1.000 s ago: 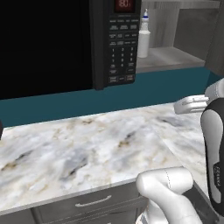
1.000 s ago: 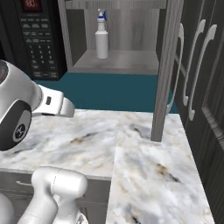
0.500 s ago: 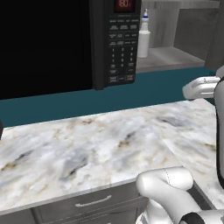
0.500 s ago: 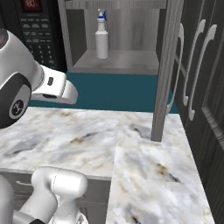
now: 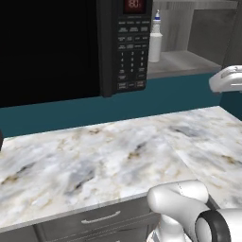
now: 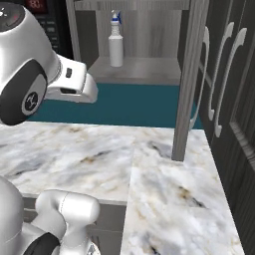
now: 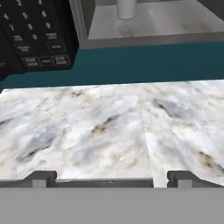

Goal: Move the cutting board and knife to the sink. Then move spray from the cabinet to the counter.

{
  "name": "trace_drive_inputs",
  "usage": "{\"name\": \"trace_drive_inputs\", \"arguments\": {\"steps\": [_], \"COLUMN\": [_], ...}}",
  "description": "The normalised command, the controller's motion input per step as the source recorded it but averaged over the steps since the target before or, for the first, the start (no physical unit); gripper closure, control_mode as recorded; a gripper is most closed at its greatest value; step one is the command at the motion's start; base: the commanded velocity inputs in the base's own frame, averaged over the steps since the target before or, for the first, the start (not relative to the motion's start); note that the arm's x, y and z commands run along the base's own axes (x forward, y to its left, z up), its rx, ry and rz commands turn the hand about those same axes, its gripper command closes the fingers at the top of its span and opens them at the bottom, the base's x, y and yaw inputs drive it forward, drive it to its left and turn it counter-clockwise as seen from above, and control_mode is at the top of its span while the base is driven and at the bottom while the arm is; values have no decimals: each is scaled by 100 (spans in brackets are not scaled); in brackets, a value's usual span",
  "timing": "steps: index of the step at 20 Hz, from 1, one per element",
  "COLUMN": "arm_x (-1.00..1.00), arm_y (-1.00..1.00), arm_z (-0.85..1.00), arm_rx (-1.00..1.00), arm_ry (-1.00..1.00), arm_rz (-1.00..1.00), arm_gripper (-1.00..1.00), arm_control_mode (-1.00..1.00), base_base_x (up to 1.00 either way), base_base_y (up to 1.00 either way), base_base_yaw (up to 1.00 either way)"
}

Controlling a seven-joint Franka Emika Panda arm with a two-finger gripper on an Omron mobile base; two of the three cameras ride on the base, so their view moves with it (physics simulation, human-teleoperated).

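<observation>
Gripper [image 7: 111, 177] spread to full width, nothing between the jaws, nothing in hold. Two dark fingertips [image 7: 41, 177] rising at 6 o'clock in the hand view, far apart, over the front part of the counter [image 7: 109, 131]. Pointed across the marble toward the back wall.

Straight ahead of the gripper, at 12 o'clock in the hand view: the spray [image 7: 126, 8], cut off by the top edge so that just the pale lower body shows, upright on the flat shelf of the cabinet [image 7: 175, 22]. Well apart from the fingertips, with the whole depth of the counter and a teal strip of wall [image 7: 144, 61] between. No contact.

In the left base view, spray [image 5: 155, 40] at about 1 o'clock, upright at the left end of the cabinet shelf [image 5: 182, 61], just beside the microwave [image 5: 94, 47] and its keypad. In the right base view, spray [image 6: 116, 42] at 12 o'clock, blue trigger head and white nozzle tip on top, near the back of the cabinet [image 6: 139, 69]. White arm link [image 6: 45, 74] at 10 o'clock there, raised over the counter [image 6: 99, 159], well short of the shelf.

At 10 o'clock in the hand view: microwave keypad [image 7: 35, 35], tilted. Below the counter's front edge in the left base view: grey drawer with a metal handle [image 5: 99, 219]. At 3 o'clock in the right base view: tall dark cabinet doors with long pale handles [image 6: 226, 79].
</observation>
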Motion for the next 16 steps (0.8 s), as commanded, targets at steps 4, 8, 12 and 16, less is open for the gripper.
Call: {"name": "trace_drive_inputs", "arguments": {"steps": [4, 8, 12, 16], "arm_x": [34, 40, 43, 52], "arm_y": [-5, -1, -2, 0], "arm_z": [7, 0, 0, 0], "arm_rx": [4, 4, 7, 3], "arm_ry": [-4, -7, -11, -7], "arm_rz": [11, 12, 10, 5], "arm_gripper": [-100, -100, -100, -100], "arm_control_mode": [-100, -100, -100, -100], "base_base_x": [0, 0, 0, 0], "base_base_y": [0, 0, 0, 0], "base_base_yaw": [0, 0, 0, 0]}}
